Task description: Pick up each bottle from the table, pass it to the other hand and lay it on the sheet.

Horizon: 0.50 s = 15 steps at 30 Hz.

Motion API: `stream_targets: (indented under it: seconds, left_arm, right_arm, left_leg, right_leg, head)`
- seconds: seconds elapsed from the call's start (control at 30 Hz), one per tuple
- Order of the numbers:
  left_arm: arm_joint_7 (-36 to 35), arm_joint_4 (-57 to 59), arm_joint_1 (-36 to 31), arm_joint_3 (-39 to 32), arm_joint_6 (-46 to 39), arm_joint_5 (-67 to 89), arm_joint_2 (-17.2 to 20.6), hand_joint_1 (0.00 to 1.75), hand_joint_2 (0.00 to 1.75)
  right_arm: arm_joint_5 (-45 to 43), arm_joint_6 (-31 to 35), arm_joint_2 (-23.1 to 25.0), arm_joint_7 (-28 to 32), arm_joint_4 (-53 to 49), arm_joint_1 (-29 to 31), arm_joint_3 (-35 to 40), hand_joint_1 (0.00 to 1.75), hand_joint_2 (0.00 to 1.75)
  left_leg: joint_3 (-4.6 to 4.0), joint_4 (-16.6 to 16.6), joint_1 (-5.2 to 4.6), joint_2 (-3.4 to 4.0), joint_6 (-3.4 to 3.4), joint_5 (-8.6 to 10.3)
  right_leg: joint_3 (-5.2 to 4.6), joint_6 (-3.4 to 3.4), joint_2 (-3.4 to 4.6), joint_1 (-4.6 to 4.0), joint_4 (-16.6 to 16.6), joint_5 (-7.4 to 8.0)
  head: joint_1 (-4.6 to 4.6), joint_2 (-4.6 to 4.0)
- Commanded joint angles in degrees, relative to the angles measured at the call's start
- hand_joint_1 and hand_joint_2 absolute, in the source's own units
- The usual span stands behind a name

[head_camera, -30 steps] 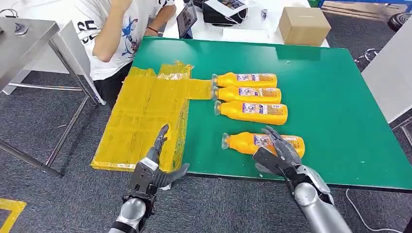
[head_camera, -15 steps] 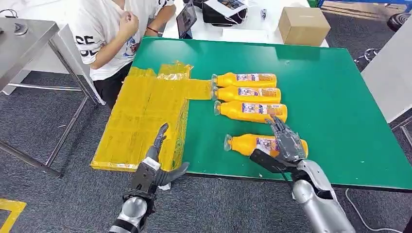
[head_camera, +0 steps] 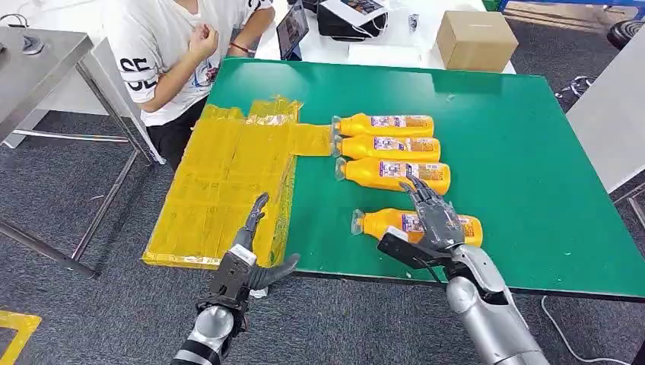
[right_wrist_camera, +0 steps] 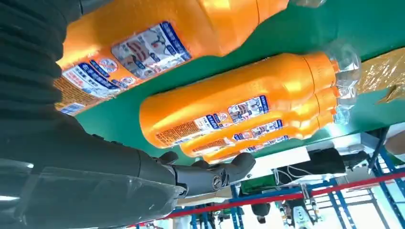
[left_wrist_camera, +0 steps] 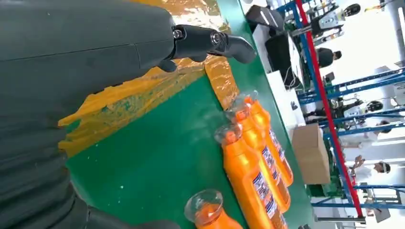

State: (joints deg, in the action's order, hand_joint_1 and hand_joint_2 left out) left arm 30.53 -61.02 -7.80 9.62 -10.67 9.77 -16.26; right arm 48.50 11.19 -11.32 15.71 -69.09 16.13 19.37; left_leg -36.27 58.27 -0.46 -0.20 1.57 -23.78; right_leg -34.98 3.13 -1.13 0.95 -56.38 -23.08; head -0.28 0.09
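Head view: I see my right hand spread over the label end of the nearest bottle, fingers apart above it and the thumb on its near side; I cannot tell whether they touch it, and it lies flat on the green table. At 12 o'clock from it, three more bottles lie side by side, touching, caps pointing to 9 o'clock, the farthest cap overlapping a tab of the yellow sheet. My left hand is empty with fingers extended, poised over the sheet's near corner at the table's front edge. The sheet drapes over the table's left edge. A bare strip of green separates the nearest bottle from the row, and wide bare green lies toward 3 o'clock. A person in a white shirt sits at 11 o'clock, close to the sheet's far end. A cardboard box stands beyond the far edge at 1 o'clock, beside a dark device. A grey metal stand is at 10 o'clock. The floor is grey carpet.
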Motion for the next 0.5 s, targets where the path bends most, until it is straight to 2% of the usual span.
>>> stream_targets:
  seconds: [0.03, 0.3, 0.5]
  left_arm:
    - [-0.4, 4.0, -1.9, 0.0, 0.6, -0.8, 1.0, 0.0, 1.75]
    - [-0.6, 4.9, -1.9, -0.3, 1.2, -1.0, 1.1, 0.0, 1.75]
    - [-0.6, 5.0, -1.9, -0.6, 1.0, -1.0, 1.2, 0.0, 1.75]
  right_arm:
    - [-3.6, -6.7, -2.9, -1.5, 6.7, 2.6, 1.4, 0.0, 1.75]
    - [-4.8, -10.5, -6.3, -3.9, 9.2, 3.9, 0.7, 0.0, 1.75]
    - [-4.3, -10.0, -6.7, -4.9, 8.8, 3.7, 0.6, 0.0, 1.75]
  left_leg:
    - [0.4, -0.1, 0.07, 0.08, -0.13, -0.13]
    - [0.22, 0.0, 0.01, 0.04, -0.08, -0.07]
    - [0.31, 0.0, 0.04, 0.12, -0.12, -0.13]
  right_leg:
    - [0.38, -0.14, 0.15, -0.06, 0.1, -0.09]
    - [0.22, -0.09, 0.09, -0.01, 0.1, -0.05]
    - [0.29, -0.13, 0.19, -0.03, 0.1, -0.07]
  head:
    - [-0.02, 0.0]
    - [0.0, 0.0]
    - [-0.02, 0.0]
